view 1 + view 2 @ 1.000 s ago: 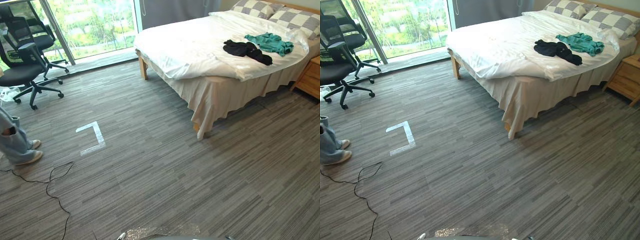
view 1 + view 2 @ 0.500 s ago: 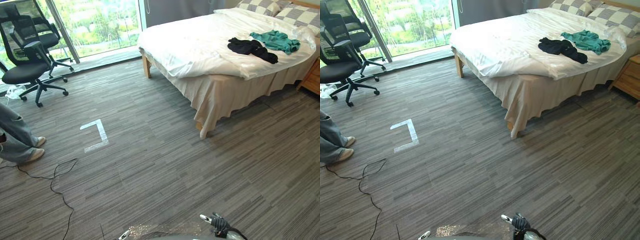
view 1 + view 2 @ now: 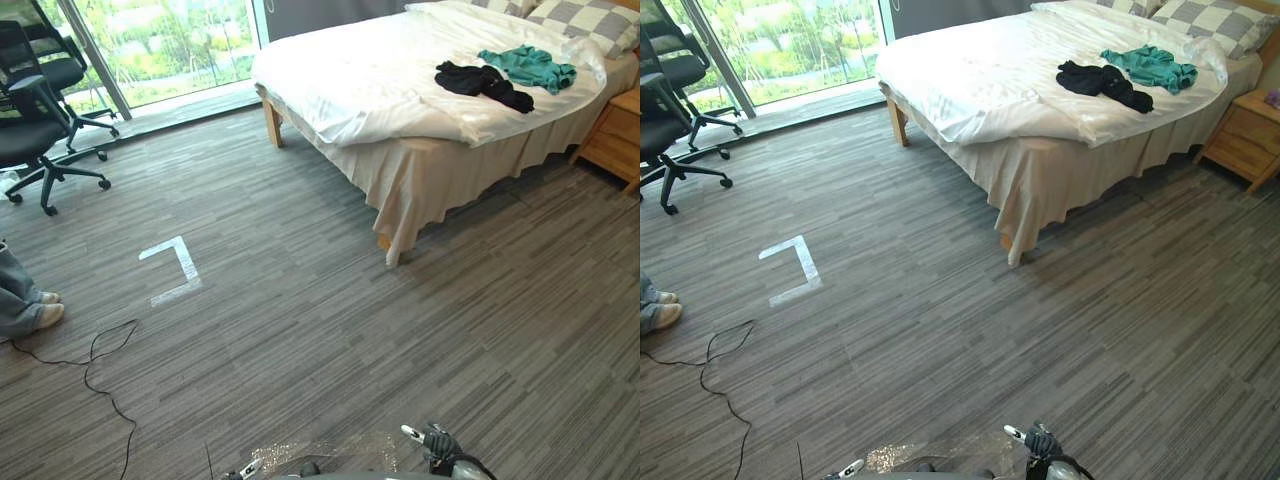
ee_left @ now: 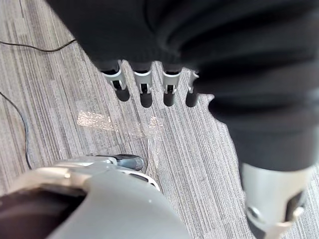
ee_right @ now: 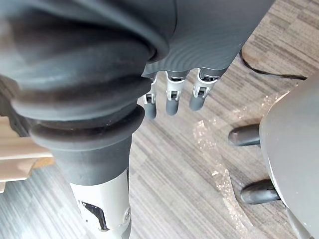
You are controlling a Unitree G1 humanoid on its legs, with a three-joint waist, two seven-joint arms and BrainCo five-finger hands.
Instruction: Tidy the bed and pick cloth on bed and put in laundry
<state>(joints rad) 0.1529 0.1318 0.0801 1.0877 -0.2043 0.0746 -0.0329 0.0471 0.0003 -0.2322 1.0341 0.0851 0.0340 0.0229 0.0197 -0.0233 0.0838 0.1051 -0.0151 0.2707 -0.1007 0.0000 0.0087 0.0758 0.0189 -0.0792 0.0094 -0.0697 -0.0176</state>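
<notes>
The bed [image 3: 400,90] with a rumpled white duvet stands at the far right. On its far half a black cloth [image 3: 483,83] lies beside a teal cloth [image 3: 527,66], the two touching. Checked pillows [image 3: 590,20] sit at the head. Both hands hang low over the grey carpet, well short of the bed. My left hand [image 4: 145,84] has straight fingers with nothing in them. My right hand [image 5: 172,97] is the same, straight and empty, and its dark cover shows at the lower edge of the left eye view [image 3: 440,448].
A wooden nightstand [image 3: 612,140] stands right of the bed. Black office chairs [image 3: 30,130] stand at the far left by the glass doors [image 3: 150,40]. A person's legs and shoes [image 3: 25,305] are at the left edge. A white tape corner [image 3: 175,268] marks the carpet.
The whole picture has shifted, so the camera has moved. My right hand has come into view at the bottom edge. The person at the left has shifted their feet. The cloths lie as before.
</notes>
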